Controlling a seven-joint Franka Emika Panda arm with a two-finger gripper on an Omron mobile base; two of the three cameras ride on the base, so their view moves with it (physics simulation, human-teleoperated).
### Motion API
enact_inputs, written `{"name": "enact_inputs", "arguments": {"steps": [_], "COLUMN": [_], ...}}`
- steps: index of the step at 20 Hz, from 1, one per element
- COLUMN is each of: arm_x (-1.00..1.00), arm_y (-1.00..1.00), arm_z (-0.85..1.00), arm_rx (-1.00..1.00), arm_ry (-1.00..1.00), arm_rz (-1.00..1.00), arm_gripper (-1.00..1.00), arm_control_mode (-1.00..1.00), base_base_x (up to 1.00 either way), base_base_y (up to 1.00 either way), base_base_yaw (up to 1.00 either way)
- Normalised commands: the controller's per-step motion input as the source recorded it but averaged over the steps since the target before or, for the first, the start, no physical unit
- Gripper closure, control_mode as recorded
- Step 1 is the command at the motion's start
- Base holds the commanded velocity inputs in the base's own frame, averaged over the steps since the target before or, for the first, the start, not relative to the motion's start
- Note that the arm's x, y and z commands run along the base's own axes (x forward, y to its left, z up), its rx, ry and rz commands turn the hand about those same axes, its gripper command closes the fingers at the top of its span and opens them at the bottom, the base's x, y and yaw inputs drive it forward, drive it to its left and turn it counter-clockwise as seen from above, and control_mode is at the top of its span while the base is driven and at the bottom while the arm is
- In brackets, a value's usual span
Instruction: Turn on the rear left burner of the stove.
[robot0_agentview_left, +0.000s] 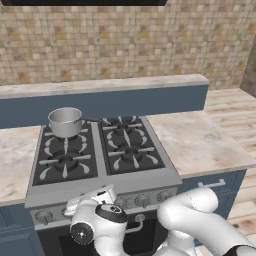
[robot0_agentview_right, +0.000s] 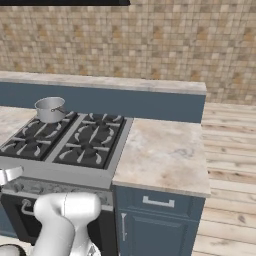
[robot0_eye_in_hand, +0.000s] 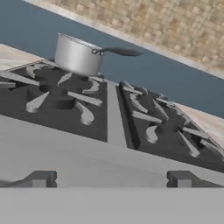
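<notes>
The stove (robot0_agentview_left: 102, 186) has a black four-burner cooktop and a front row of silver knobs (robot0_agentview_left: 142, 201). A steel pot (robot0_agentview_left: 65, 121) with a dark handle stands on the rear left burner (robot0_agentview_left: 66, 142), hiding most of it; the pot (robot0_eye_in_hand: 78, 56) also appears at the far left of the cooktop in the hand view and the pot (robot0_agentview_right: 50, 109) in the right base view. My gripper (robot0_eye_in_hand: 110, 181) is low in front of the stove's front edge, left of its middle, open, with nothing between its fingertips (robot0_eye_in_hand: 39, 179). My hand (robot0_agentview_left: 94, 197) covers part of the knob row.
A marble counter (robot0_agentview_left: 200, 142) over blue cabinets (robot0_agentview_right: 157, 220) adjoins the stove on the right, and another counter stretch (robot0_agentview_left: 12, 160) lies to its left. A raised blue ledge (robot0_agentview_left: 110, 97) runs behind, below a tiled wall. Wooden floor (robot0_agentview_right: 230, 165) lies at the right.
</notes>
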Motion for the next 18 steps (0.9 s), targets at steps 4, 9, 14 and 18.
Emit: {"name": "enact_inputs", "arguments": {"steps": [4, 9, 14, 18], "arm_x": [-0.44, -0.22, 0.0, 0.01], "arm_y": [0.58, 0.54, 0.01, 0.16], "arm_z": [-0.62, -0.48, -0.05, -0.31], "arm_rx": [0.0, 0.02, 0.0, 0.0], "arm_ry": [-0.43, -0.3, 0.0, -0.01], "arm_rz": [0.0, 0.0, 0.0, 0.0], "arm_gripper": [-1.0, -1.0, -1.0, -1.0], "arm_control_mode": [-1.0, -1.0, -1.0, -1.0], "base_base_x": [0.0, 0.0, 0.0, 0.0], "base_base_y": [0.0, 0.0, 0.0, 0.0], "base_base_yaw": [0.0, 0.0, 0.0, 0.0]}}
